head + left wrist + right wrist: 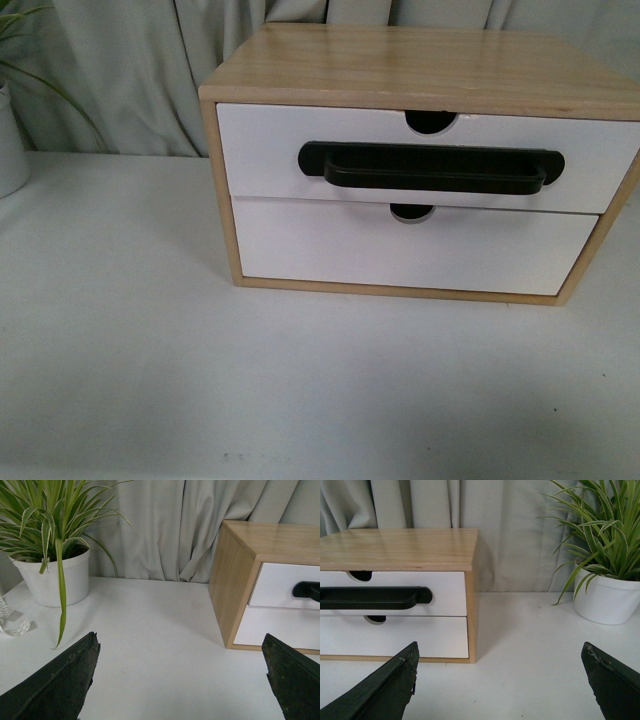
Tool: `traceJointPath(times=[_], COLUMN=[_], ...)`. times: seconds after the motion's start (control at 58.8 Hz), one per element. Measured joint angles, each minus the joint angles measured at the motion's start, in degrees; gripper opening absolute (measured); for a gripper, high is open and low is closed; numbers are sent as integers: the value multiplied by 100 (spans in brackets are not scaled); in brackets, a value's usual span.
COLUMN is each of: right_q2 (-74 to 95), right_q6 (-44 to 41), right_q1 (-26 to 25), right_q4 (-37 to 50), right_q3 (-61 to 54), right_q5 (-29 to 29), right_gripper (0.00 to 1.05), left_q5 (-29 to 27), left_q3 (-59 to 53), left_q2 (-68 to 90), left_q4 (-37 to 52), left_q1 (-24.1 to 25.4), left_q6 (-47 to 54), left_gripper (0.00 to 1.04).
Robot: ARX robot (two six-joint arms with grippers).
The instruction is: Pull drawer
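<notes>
A light wood cabinet (400, 65) stands on the white table (130, 330). Its upper drawer (260, 150) is white-fronted with a long black bar handle (432, 167) and a half-round notch (431, 121); it sits flush, closed. No arm shows in the front view. My left gripper (180, 680) is open over bare table, to the left of the cabinet (235, 580); the drawer (280, 585) and its handle's end (307, 590) show. My right gripper (500, 680) is open over the table at the cabinet's right; the drawer (447, 587) and its handle (375, 598) show there.
Below it sits a plain white drawer front (400, 250) with only a notch. A potted plant in a white pot (52, 577) stands to the far left, another pot (605, 597) to the right. Grey curtain (110, 70) hangs behind. A paper strip (12, 625) lies by the left pot.
</notes>
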Motion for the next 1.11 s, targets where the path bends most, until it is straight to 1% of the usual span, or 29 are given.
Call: traceJointPath(times=[1.106], right_q2=[0], right_q6=[0], right_q1=[0], right_q4=[0], right_q3=[0], right_q5=[0], right_gripper=[96], left_q5=[0], left_q3=[0], left_q2=[0], left_q4=[0], left_q1=[0], left_q6=[0], left_gripper=[98])
